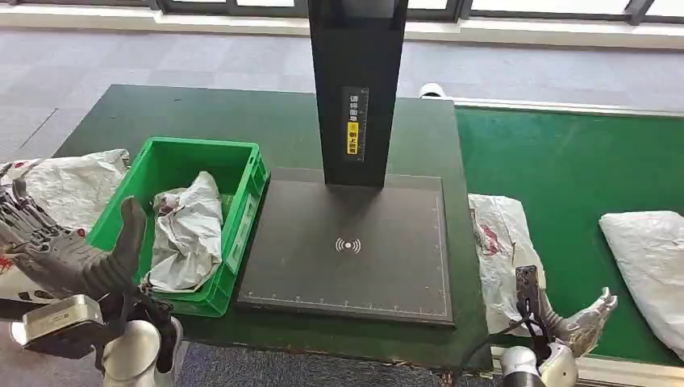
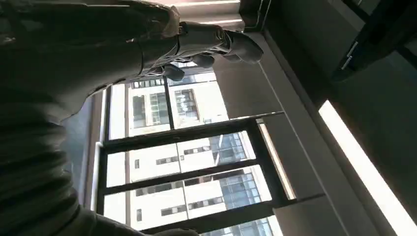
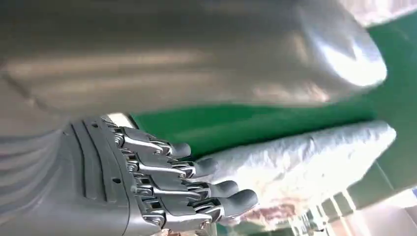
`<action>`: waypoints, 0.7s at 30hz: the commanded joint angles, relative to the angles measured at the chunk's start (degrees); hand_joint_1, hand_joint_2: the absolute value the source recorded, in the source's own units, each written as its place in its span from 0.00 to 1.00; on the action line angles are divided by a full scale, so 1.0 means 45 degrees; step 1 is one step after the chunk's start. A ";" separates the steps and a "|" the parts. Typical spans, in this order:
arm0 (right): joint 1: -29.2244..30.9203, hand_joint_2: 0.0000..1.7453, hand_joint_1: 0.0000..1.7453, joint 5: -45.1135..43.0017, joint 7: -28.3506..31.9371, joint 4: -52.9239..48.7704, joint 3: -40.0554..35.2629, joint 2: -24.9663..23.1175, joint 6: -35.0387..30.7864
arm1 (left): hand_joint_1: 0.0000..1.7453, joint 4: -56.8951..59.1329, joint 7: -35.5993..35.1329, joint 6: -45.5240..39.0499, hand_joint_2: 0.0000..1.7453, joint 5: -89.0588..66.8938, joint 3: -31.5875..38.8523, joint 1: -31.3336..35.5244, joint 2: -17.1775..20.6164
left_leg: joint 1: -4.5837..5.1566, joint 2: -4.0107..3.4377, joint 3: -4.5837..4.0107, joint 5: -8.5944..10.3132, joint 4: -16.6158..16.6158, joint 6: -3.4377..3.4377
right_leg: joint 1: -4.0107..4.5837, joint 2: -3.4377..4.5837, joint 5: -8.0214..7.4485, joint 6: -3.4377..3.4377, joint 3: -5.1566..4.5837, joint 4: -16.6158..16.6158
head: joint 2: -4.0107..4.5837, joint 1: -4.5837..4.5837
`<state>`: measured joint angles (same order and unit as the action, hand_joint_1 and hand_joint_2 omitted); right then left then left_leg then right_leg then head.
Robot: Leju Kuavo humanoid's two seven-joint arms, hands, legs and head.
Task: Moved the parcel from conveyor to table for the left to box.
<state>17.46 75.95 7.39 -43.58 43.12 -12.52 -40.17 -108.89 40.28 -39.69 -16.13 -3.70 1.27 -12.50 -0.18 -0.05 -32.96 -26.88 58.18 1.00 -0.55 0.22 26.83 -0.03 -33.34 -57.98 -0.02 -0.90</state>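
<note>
Right hand (image 1: 582, 322), fingers spread and empty, lower right beside the parcel (image 1: 498, 242); it should grip the parcel's middle firmly.

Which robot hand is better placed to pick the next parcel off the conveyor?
Right. The right robot hand is open beside the parcel on the green conveyor; the left robot hand is by the green crate.
</note>
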 commanded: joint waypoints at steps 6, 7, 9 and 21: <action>0.1062 1.00 0.00 -0.1449 0.1427 0.3051 -0.0017 0.0914 0.1013 | 0.00 0.0034 -0.0063 -0.0021 1.00 0.0301 -0.1252 0.0245 0.0812 | -0.0005 -0.0004 0.0027 0.0007 -0.0024 -0.0002 | 0.0014 0.0001 -0.0010 0.0003 0.0030 0.0033 | 0.0000 0.0000; 0.1077 1.00 0.00 -0.1322 0.1276 0.3133 -0.0116 0.0935 0.0960 | 0.00 0.0095 -0.0063 0.0008 1.00 0.0319 -0.1261 0.0296 0.0807 | -0.0009 -0.0013 0.0037 0.0008 -0.0033 -0.0002 | 0.0018 0.0009 -0.0016 0.0004 0.0041 0.0047 | 0.0000 0.0000; 0.1183 1.00 0.00 -0.1998 0.1937 0.3388 -0.0162 0.0917 0.1893 | 0.00 0.0380 -0.0063 0.0112 1.00 0.0323 -0.1305 0.0524 0.0788 | -0.0009 -0.0003 0.0031 0.0008 -0.0026 -0.0002 | 0.0016 -0.0001 -0.0012 0.0003 0.0036 0.0037 | 0.0000 0.0000; 0.1129 1.00 0.00 -0.2355 0.2192 0.3770 -0.0994 0.0910 0.3845 | 0.00 0.0460 -0.0063 0.0277 1.00 0.0304 -0.1397 0.0646 0.0828 | -0.0007 -0.0013 0.0025 0.0007 -0.0013 -0.0001 | 0.0013 0.0004 -0.0010 0.0002 0.0024 0.0022 | 0.0000 0.0000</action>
<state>20.75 65.48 18.45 -32.76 42.58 -10.36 -25.98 -109.50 40.19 -38.66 -14.84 -8.39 2.29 -10.82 -0.19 -0.16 -32.90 -26.88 58.18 1.01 -0.51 0.27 26.82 -0.04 -33.31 -57.98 -0.02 -0.90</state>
